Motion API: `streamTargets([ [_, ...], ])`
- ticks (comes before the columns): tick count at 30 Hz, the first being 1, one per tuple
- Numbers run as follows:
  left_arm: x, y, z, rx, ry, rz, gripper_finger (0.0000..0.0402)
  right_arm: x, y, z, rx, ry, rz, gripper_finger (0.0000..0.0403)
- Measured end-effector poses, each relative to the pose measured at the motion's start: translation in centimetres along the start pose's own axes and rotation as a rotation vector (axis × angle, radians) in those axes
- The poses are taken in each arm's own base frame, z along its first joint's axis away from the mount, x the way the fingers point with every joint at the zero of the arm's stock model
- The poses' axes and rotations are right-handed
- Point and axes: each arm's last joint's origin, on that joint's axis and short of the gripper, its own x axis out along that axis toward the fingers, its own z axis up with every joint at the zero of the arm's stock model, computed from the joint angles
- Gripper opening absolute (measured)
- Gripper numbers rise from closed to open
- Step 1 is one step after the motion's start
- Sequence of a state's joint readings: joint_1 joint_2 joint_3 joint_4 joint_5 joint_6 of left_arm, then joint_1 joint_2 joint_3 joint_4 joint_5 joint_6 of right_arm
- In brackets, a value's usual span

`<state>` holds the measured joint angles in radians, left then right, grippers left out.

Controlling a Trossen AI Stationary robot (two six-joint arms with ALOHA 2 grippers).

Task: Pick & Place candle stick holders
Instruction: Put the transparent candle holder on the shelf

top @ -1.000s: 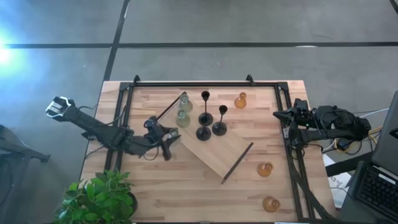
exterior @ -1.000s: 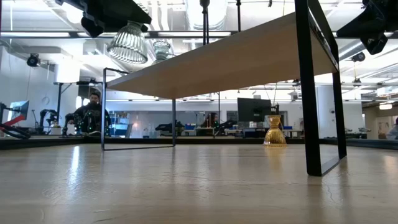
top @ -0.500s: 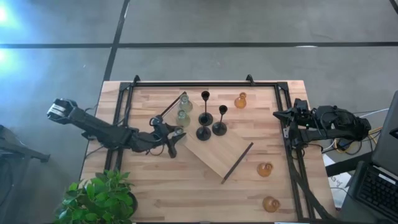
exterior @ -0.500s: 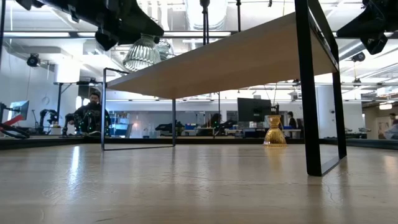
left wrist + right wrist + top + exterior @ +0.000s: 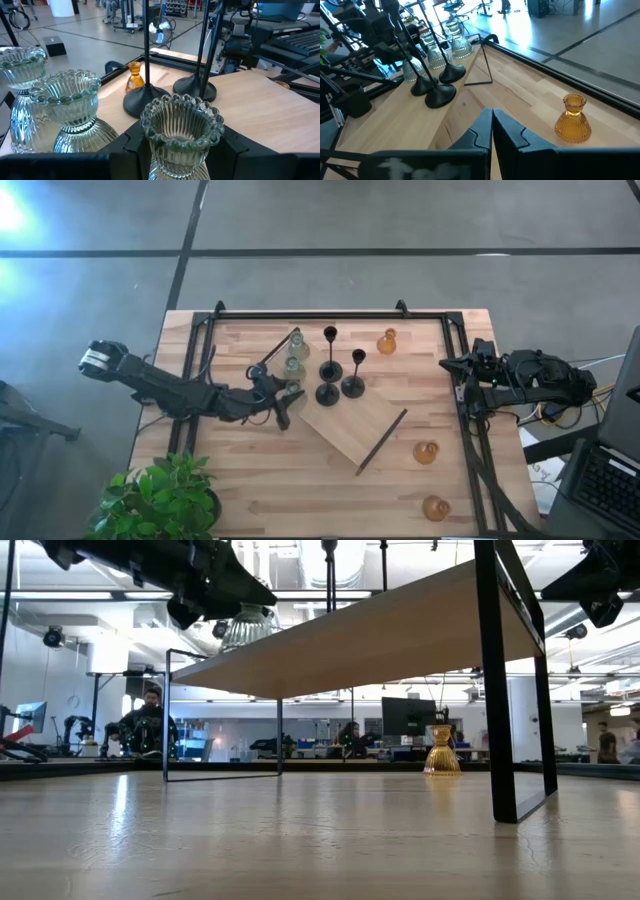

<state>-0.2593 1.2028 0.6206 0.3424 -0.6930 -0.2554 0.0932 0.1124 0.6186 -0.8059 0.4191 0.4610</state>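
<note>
Left gripper (image 5: 182,150) pinches a pale green glass holder (image 5: 182,127) between its dark fingers (image 5: 131,145), holding it at the edge of the wooden board (image 5: 350,425), just beside the two green holders (image 5: 295,360) already standing there. From the low view the held glass reaches down to the board's top, so the step in hand looks like the set-down of the third green piece.

To do it well, I judge the arm should line the holder up beside its two mates (image 5: 65,112) with a small gap, keep it upright, and lower straight down until the base sits flat before letting go. The black stemmed holders (image 5: 330,375) stand close behind; a sideways swing could topple them, since their stems are thin.

Three amber glass holders are off the board: one near the table's far edge (image 5: 387,341), two on the right side (image 5: 426,451).

Right gripper (image 5: 491,125), fingers pressed together, waits at the table's right edge.
</note>
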Motion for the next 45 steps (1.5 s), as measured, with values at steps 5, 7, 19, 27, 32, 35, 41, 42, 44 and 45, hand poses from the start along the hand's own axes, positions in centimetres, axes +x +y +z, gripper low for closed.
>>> streamTargets([
  [5, 0.33, 0.06, -0.16, -0.002, -0.001, 0.01, 0.0137, 0.0, 0.0, 0.0, 0.0, 0.0, 0.0, 0.0008],
  [7, 0.45, 0.03, -0.27, -0.001, 0.0, 0.012, 0.0137, 0.0, 0.0, 0.01, 0.0, 0.0, 0.0, 0.0008],
  [19, 0.7, -0.04, -0.46, -0.009, 0.0, 0.014, 0.0137, 0.0, 0.0, 0.01, 0.0, 0.0, 0.0, 0.0009],
  [27, 0.69, -0.06, -0.51, -0.004, 0.002, 0.01, 0.0146, -0.01, 0.0, 0.01, 0.0, 0.0, 0.0, 0.0009],
  [32, 0.7, -0.06, -0.54, 0.002, 0.003, 0.01, 0.0148, 0.0, 0.0, 0.0, 0.0, 0.0, 0.0, 0.0009],
  [35, 0.7, -0.05, -0.57, 0.005, 0.004, 0.01, 0.0148, 0.0, 0.0, 0.01, 0.0, 0.0, 0.0, 0.0008],
  [41, 0.73, -0.02, -0.7, 0.025, 0.008, 0.015, 0.0149, 0.0, 0.0, 0.0, 0.0, 0.0, 0.0, 0.0008],
  [42, 0.73, -0.02, -0.69, 0.028, 0.008, 0.015, 0.015, 0.0, 0.0, 0.0, 0.0, 0.0, 0.0, 0.0008],
  [44, 0.73, -0.02, -0.69, 0.038, 0.007, 0.016, 0.015, 0.01, 0.0, 0.0, 0.0, 0.0, 0.0, 0.0009],
  [45, 0.73, -0.02, -0.68, 0.043, 0.007, 0.016, 0.015, 0.0, 0.0, 0.0, 0.0, 0.0, 0.0, 0.0008],
])
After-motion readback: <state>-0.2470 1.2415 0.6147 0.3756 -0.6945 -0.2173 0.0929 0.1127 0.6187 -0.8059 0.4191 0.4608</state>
